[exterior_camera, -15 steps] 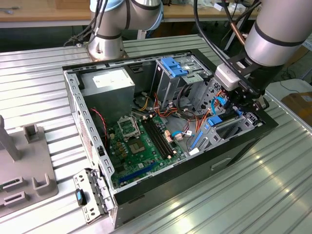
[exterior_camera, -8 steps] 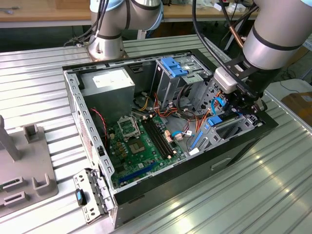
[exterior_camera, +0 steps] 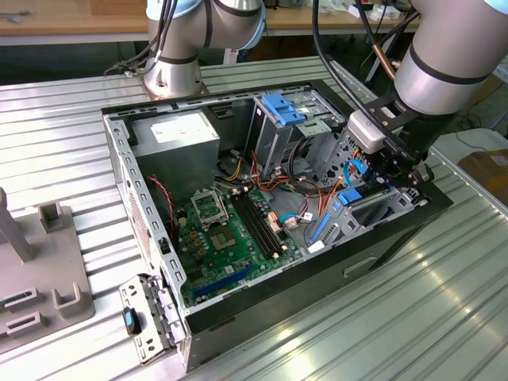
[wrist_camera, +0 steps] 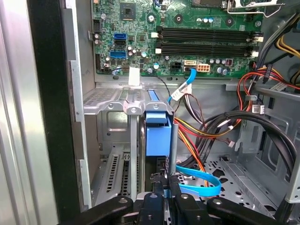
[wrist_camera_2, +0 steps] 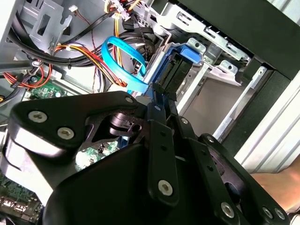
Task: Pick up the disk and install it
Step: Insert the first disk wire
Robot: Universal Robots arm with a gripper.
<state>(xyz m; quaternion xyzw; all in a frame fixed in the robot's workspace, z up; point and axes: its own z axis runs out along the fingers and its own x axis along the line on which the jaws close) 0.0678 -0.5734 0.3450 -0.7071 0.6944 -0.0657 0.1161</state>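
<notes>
landmark motherboard (exterior_camera: 230,238): flat inside computer case (exterior_camera: 119,155) | power supply box (exterior_camera: 175,136): behind it, toward the exterior view's left | drive cage (exterior_camera: 278,127): behind it, toward the exterior view's right | disk (wrist_camera: 157,136): on edge in bay beside motherboard's edge, toward the exterior view's right | gripper (wrist_camera: 165,190): over disk, beyond motherboard's edge

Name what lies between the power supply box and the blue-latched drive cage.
Loose coloured wires, between power supply box and drive cage, in the exterior view.
</notes>
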